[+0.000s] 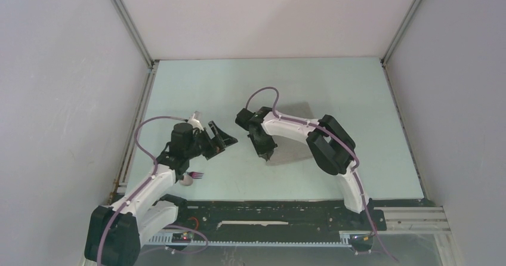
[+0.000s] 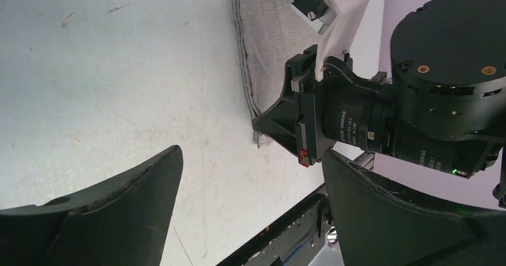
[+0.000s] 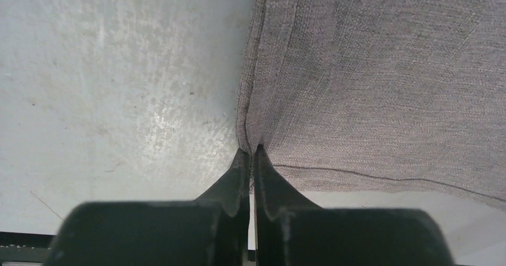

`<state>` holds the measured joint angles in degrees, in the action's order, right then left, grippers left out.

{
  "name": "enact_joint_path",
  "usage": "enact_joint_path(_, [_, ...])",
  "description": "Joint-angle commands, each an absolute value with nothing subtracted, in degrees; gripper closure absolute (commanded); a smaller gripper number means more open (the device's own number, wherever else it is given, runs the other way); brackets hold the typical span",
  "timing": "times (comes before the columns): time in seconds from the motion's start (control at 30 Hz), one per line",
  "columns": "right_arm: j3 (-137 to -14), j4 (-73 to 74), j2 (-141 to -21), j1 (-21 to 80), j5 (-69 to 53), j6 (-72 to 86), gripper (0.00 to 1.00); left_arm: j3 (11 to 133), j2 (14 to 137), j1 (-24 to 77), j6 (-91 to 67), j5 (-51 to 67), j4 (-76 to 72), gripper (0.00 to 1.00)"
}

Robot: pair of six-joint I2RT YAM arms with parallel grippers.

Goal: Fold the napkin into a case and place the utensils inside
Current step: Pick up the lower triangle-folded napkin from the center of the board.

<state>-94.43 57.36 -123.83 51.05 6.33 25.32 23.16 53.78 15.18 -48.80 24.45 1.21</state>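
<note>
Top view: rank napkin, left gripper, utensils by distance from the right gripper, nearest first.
1. napkin: touching, its corner pinched in the right gripper.
2. left gripper: open, to the left.
3. utensils: farthest left, beside the left arm.

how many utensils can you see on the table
2. A fork and a spoon lie close together near the front left of the table, their handles mostly covered by the left arm. More could be hidden under the napkin.
</note>
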Motion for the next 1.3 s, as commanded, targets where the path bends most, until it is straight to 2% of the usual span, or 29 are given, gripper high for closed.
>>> enact_joint_path(0.0, [-90.0, 50.8, -123.4, 49.7, 10.1, 22.3, 1.0, 22.9, 53.3, 14.6, -47.1, 25.4, 1.4, 0.07])
enact_joint_path(0.07, [-89.5, 50.3, -121.2, 49.6, 11.1, 21.5, 1.0, 23.2, 53.6, 14.6, -47.2, 25.2, 1.4, 0.07])
enact_joint_path(0.27, [-86.0, 47.4, -113.4, 47.6, 4.1, 20.8, 1.0, 23.6, 56.3, 14.7, -48.6, 26.9, -0.5, 0.06])
enact_joint_path(0.63, [-78.6, 41.9, -104.5, 43.0, -7.1, 21.6, 1.0, 22.1, 71.1, 16.2, -62.1, 33.5, -21.6, 0.03])
enact_joint_path(0.97, [-72.2, 38.1, -99.1, 38.7, -10.1, 23.6, 1.0, 29.3, 91.0, 20.0, -74.8, 33.5, -38.8, 0.0])
enact_joint_path(1.27, [-65.8, 34.3, -95.4, 33.6, -12.6, 23.2, 1.0, 38.3, 101.5, 21.6, -75.7, 28.1, -39.1, 0.03])
